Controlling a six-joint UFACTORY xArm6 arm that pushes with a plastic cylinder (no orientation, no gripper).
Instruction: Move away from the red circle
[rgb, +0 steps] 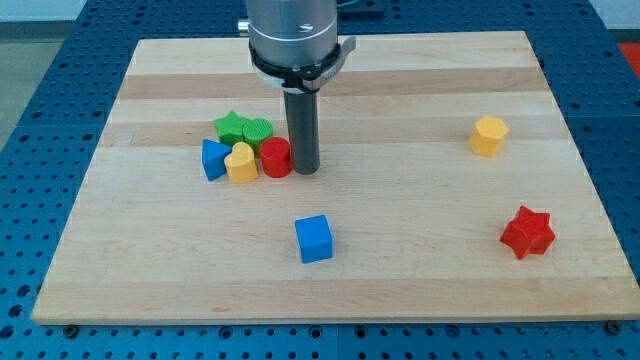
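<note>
My tip (306, 170) is the bare lower end of a straight rod; there is no gripper here, nothing opens or closes, and it holds nothing. It stands on the board (400, 290) hard against the view's right side of the red circle (275, 158), touching it or very nearly so. That closeness looks like the reason for the task: at this spot any sideways drift toward the view's left would shove the circle.

The red circle is the landmark. It sits at the right end of a tight cluster. Just left of it is the yellow heart (240, 163), touching or almost touching, and left of that the blue block (213, 159), a wedge-like shape I cannot name surely. Behind the circle, toward the view's top, lie the green star (233, 127) and a second green block (258, 130), rounded, pressed together. Packed so closely, they would likely move as one if the circle were pushed.

Well below the circle and a little to its right sits the blue cube (314, 239). Far to the right are the yellow hexagon (489, 135) and, lower, the red star (527, 232).

The bare wood to the right of the circle seems the safest way out.
</note>
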